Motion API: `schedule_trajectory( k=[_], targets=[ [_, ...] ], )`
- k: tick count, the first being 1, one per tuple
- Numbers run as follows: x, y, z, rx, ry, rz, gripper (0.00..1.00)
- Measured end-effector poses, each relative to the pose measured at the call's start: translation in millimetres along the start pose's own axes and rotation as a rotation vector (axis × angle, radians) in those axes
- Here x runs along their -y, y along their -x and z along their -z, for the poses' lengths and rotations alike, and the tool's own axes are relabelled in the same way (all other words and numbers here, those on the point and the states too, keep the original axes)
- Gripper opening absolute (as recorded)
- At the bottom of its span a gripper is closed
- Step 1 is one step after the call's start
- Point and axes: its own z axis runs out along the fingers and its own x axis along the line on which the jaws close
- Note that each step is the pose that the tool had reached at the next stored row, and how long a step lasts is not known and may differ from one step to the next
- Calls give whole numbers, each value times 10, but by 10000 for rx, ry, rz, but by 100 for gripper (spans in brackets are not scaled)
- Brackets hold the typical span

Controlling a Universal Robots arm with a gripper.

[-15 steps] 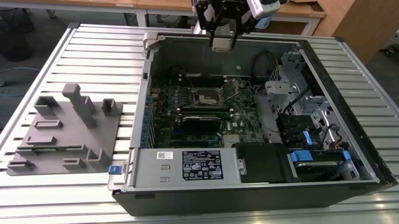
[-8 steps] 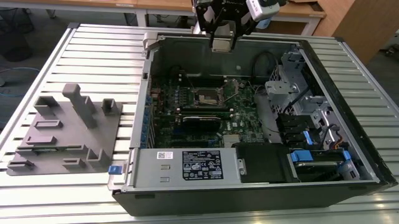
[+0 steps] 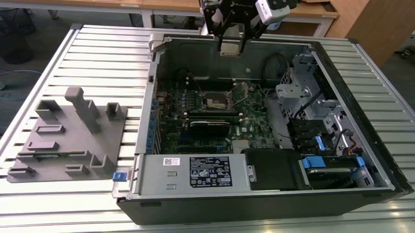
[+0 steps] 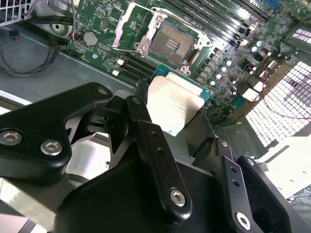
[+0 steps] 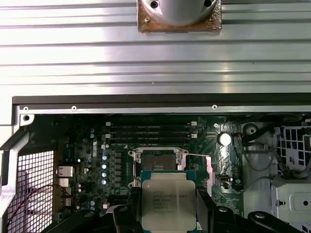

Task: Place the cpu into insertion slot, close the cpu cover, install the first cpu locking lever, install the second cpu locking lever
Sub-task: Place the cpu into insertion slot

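Silver-grey cpu (image 5: 168, 204) between the jaws, its edges partly behind them.

From my station I see the arm's wrist (image 3: 228, 9) at the top edge of the exterior view. The black gripper (image 3: 230, 48) hangs straight down from it, fingertips lowest. In both wrist views the gripper (image 4: 176, 116) (image 5: 168, 216) is clamped on the cpu (image 5: 168, 201). One black finger (image 4: 148, 138) sits against each of two opposite edges. Behind them, the linkage bars (image 4: 233, 194) with their silver screws splay back toward the gripper's body. I read the chip as squarely seated between the two fingers, its metal face turned toward the first wrist camera. In the exterior view I see no sideways lean in the wrist.
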Motion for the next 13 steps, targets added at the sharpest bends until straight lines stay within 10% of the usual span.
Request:
schedule_trajectory(
  k=[13],
  targets=[
    [3,0,-31,1,1,0,54]
  ],
)
